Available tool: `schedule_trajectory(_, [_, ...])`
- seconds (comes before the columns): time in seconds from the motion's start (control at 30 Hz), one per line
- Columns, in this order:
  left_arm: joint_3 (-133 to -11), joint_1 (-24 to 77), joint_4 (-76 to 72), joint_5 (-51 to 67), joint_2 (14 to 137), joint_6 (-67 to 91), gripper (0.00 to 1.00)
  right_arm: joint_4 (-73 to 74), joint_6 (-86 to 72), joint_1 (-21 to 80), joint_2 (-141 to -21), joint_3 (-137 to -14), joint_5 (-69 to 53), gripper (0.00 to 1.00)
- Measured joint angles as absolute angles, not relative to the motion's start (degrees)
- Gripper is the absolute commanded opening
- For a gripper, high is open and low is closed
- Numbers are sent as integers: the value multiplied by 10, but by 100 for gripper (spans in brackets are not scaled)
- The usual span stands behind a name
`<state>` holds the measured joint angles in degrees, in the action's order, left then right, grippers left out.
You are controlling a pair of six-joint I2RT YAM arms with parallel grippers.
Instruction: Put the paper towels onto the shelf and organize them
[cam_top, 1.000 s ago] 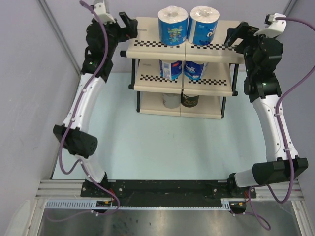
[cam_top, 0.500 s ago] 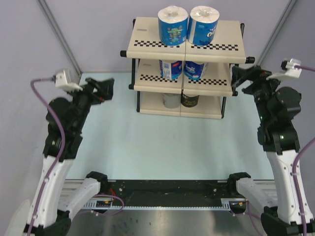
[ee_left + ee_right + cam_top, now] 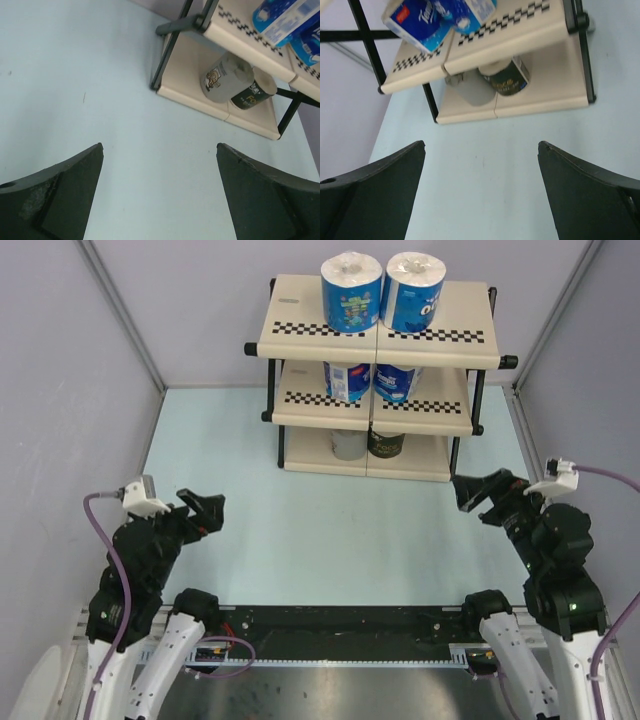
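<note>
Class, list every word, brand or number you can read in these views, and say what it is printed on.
"T...": white script on the blue-wrapped roll, middle tier; the rest is unclear.
On the dark roll, bottom tier: pale lettering, too blurred to read.
On the grey roll beside it: a round emblem, unreadable.
On the top-tier left roll and the top-tier right roll: print too small to read.

Pale lilac walls [image 3: 60, 370] on 3 sides, grey corner struts [image 3: 121, 312]. Light-blue tabletop [image 3: 330, 535], matte, even light. Alu rail [image 3: 330, 662] + steel sheet [image 3: 330, 696] at near edge.
</note>
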<state>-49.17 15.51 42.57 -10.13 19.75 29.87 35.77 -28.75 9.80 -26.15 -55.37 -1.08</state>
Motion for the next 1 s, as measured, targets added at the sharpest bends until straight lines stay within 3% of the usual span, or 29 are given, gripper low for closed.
schedule_trajectory(0.33, [-442,155,511,-98,48,347,100,459,-322,87,-89,-476,-55,100])
schedule_trajectory(1.0, [-442,155,544,-105,38,360,100,519,-328,62,-75,-441,-85,100])
